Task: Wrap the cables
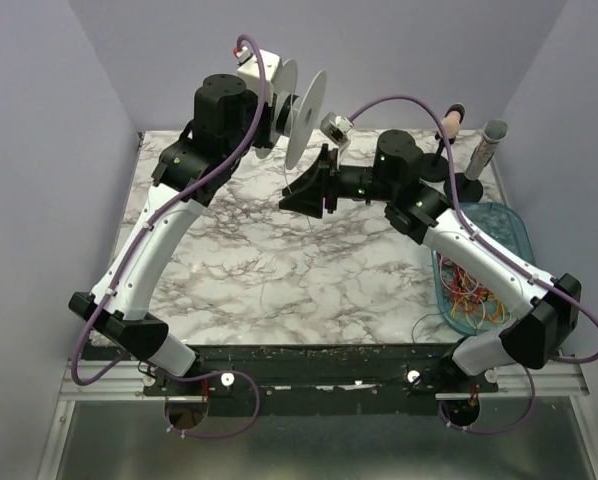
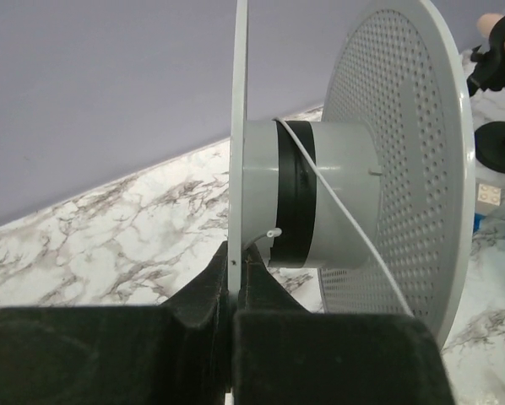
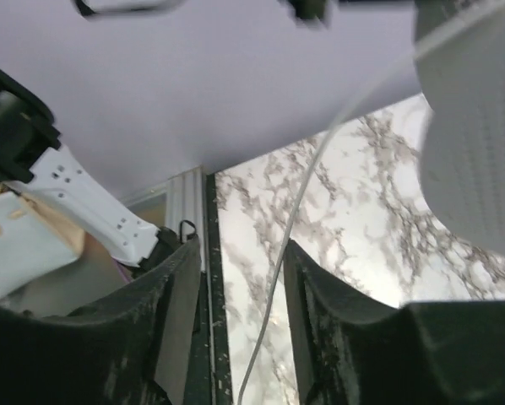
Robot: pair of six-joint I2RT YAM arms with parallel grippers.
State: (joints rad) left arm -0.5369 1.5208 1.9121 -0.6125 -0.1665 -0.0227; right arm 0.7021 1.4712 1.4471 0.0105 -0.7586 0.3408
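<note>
A grey spool (image 1: 301,112) is held up over the back of the table. My left gripper (image 2: 233,253) is shut on its thin near flange (image 2: 237,126). Behind that are the grey hub with a black band (image 2: 341,198) and a perforated far flange (image 2: 404,152). A thin white cable (image 2: 347,215) comes off the hub and slants down to the right. It passes loose between the fingers of my right gripper (image 3: 240,245), which is open just below the spool (image 3: 476,126). The cable (image 3: 287,216) lies close to the right finger. The coloured cables (image 1: 472,292) lie tangled in a blue tray.
The blue tray (image 1: 511,228) sits at the table's right edge, partly under my right arm. Two black stands (image 1: 467,186) at the back right hold a pink-tipped handle (image 1: 452,120) and a grey cylinder (image 1: 492,140). Purple walls close in the back and sides.
</note>
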